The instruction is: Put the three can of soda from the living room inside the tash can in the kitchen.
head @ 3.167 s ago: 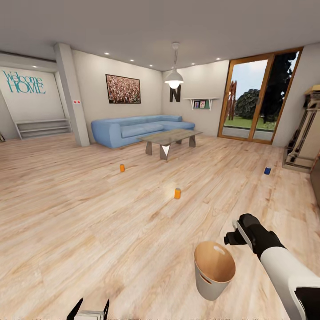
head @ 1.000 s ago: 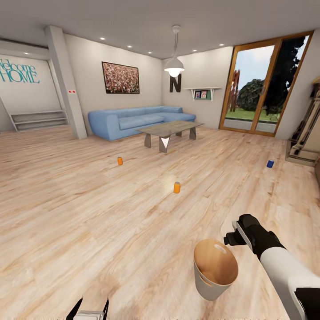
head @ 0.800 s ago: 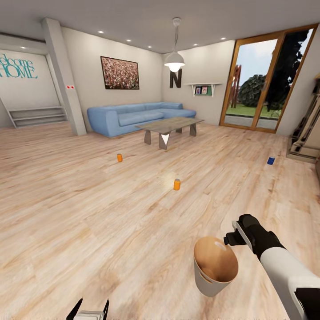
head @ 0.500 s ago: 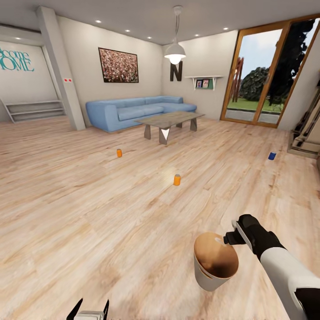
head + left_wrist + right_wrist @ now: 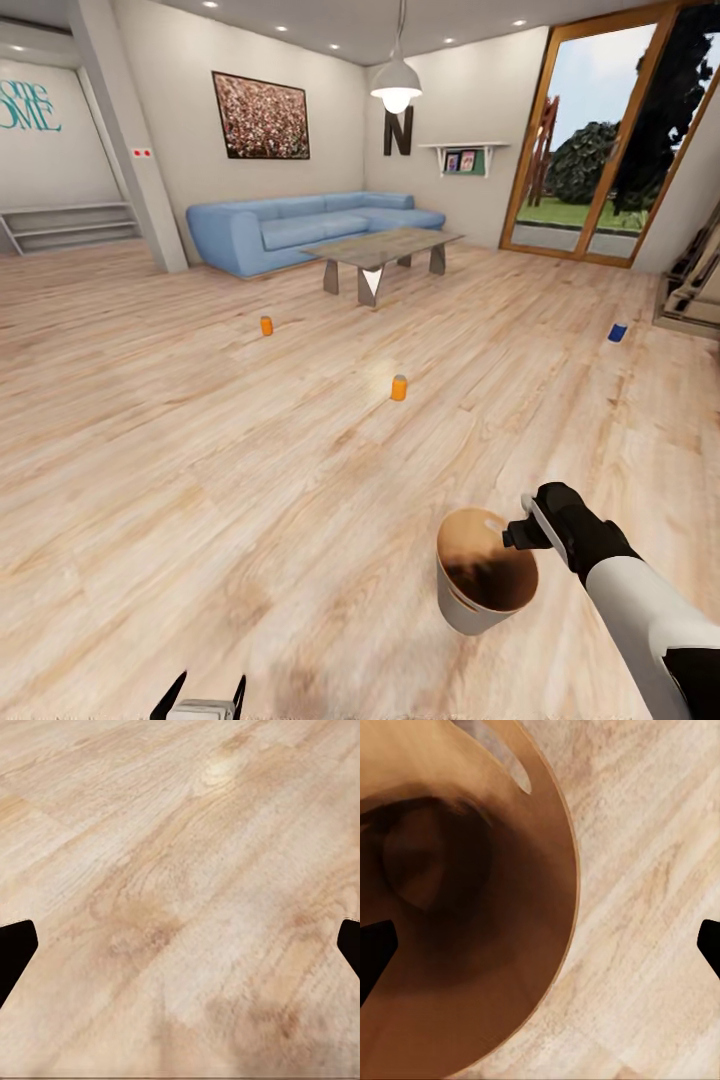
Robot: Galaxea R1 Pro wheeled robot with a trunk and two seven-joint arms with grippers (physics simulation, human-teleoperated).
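Looking forward and down from our head camera, we see a living room with a light wood floor (image 5: 200, 450). Our right gripper (image 5: 522, 530) reaches out at the lower right, black at the hand with a white forearm, and it hovers open above the rim of the trash can (image 5: 470, 610), a small pale grey bin with a brown inside and an oval slot near its rim. Its jaws are not clamped on the rim. In the right wrist view the bin's brown inside (image 5: 450, 907) lies close below the camera, with floor beside it. Our left gripper (image 5: 205, 700) shows at the bottom edge, its two dark fingertips spread apart with nothing between them; the left wrist view looks onto bare floorboards. Three soda cans stand upright on the floor, well apart from one another and from the bin: an orange can (image 5: 399, 387) nearest us, another orange can (image 5: 266, 325) farther to the left, and a blue can (image 5: 617, 332) far to the right. Beyond them stand a grey low table (image 5: 380, 248) and a long blue sofa (image 5: 300, 225).
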